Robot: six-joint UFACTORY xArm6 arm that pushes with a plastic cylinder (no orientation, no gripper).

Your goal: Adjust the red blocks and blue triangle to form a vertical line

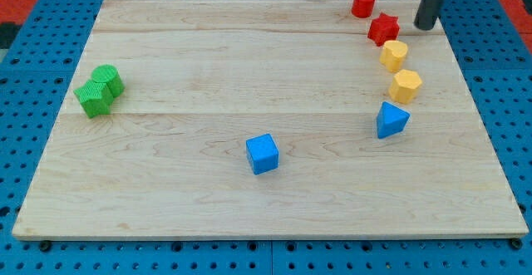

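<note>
Nearest me, toward the view's bottom, a blue cube (262,154) sits alone on the wooden board (166,184), a little left of the middle. Up and to the view's right of it rests the blue triangle (391,120), well apart from the cube.

Above the triangle runs a loose column of blocks along the board's right side. First comes a yellow block (406,85), just above the triangle and slightly to its right with a small gap. A second yellow block (394,56) stands just above that one, a little to the left. Next is the red star-shaped block (383,29), close to or touching the upper yellow one. Farthest up, near the board's top edge, is the red cylinder (362,2), a bit left of the star.

Over at the view's left edge, at mid height, two green blocks (99,90) huddle together, touching.

My tip (425,26) is down near the board's top right corner, just right of the red star with a narrow gap, touching no block. This rig has no jaws, just the bare rod.
</note>
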